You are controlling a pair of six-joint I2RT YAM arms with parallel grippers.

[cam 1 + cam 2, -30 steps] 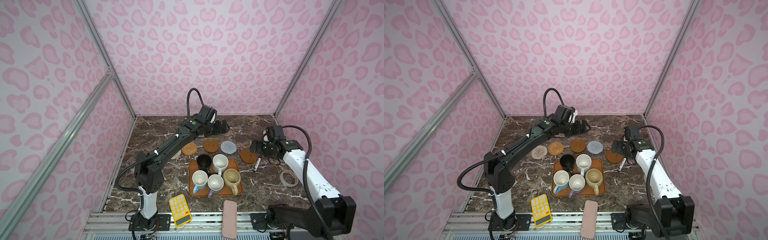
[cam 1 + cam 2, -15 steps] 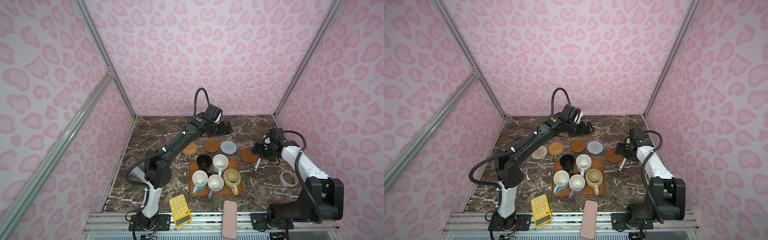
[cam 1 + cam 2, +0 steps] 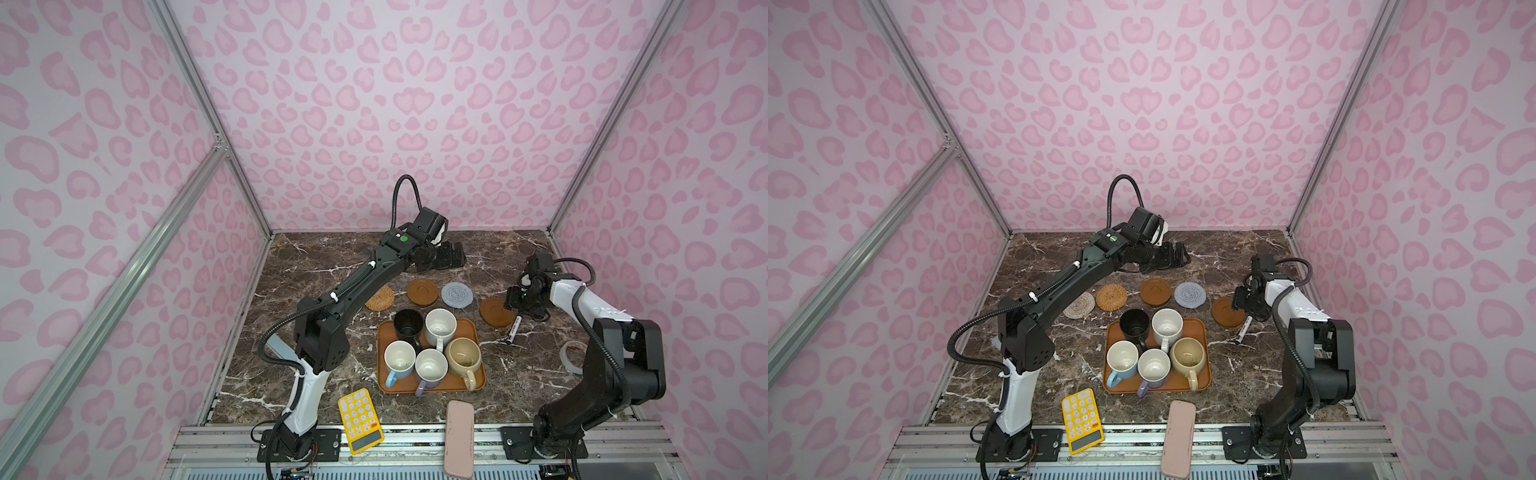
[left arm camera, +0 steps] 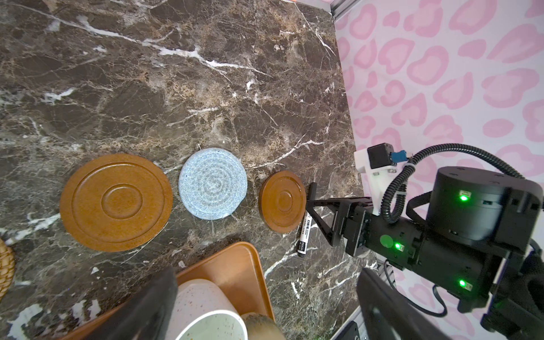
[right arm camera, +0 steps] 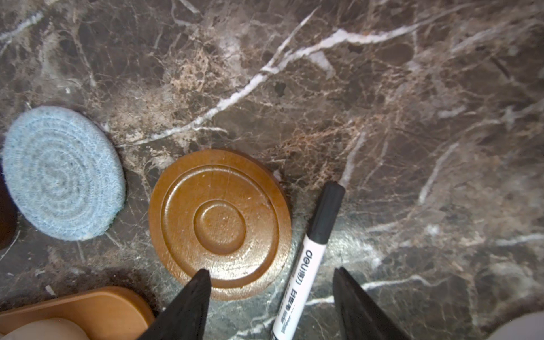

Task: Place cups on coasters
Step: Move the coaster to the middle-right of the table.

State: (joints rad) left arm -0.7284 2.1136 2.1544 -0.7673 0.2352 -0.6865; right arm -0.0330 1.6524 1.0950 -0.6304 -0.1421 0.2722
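My right hand (image 5: 271,270) hangs low over the dark marble worktop (image 5: 382,117), its two black fingers (image 5: 194,303) partly apart. A white marker pen with a black cap (image 5: 306,265) lies between them with a gap on either side, so I grip nothing. One finger overlaps the rim of a round brown wooden coaster (image 5: 219,225); I cannot tell whether it touches. Near that lies the grey-blue crocheted coaster (image 5: 63,173). My left hand (image 3: 454,257) hovers wide open and empty over the far part of the worktop. The black cup (image 3: 408,324), speckled white cup (image 3: 440,324), light-blue cup (image 3: 400,360), lavender cup (image 3: 431,366) and rounder beige cup (image 3: 463,358) all stand on the orange-brown rectangular tray (image 3: 469,330). The second brown wooden coaster (image 3: 422,291), tan rattan coaster (image 3: 380,298) and cream woven coaster (image 3: 1079,304) lie beyond it.
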